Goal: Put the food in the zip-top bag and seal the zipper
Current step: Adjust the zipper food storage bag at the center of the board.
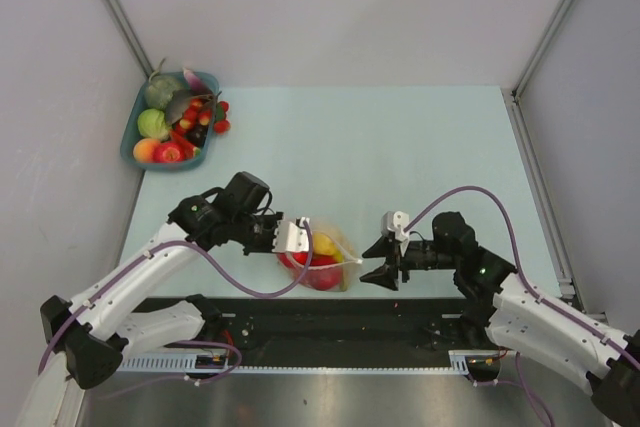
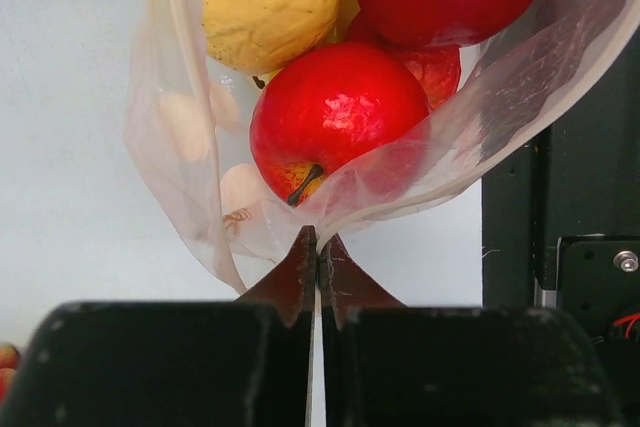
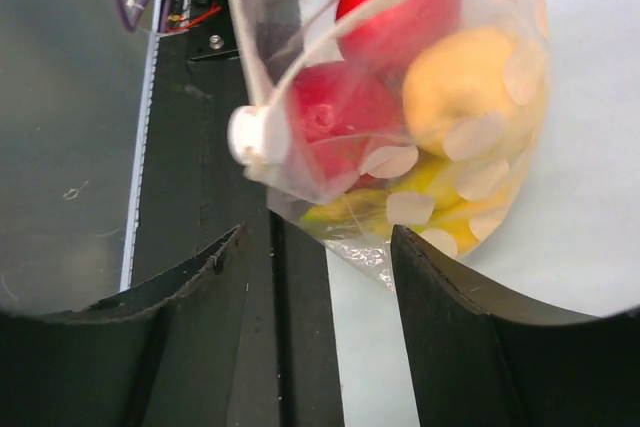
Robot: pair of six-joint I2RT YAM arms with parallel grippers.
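Robot lab booth: white panel walls, metal frame, pale table.

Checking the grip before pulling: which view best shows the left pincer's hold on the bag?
Left wrist: the left pincer is shut on the zip-top bag below a red apple. Top external shows only that pincer meeting the bag; right wrist shows the bag, not the hold.

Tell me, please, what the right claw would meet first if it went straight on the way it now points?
Probably the zip-top bag holding the food, straight ahead of the open right claw; nothing shows between them, though depth is unclear.
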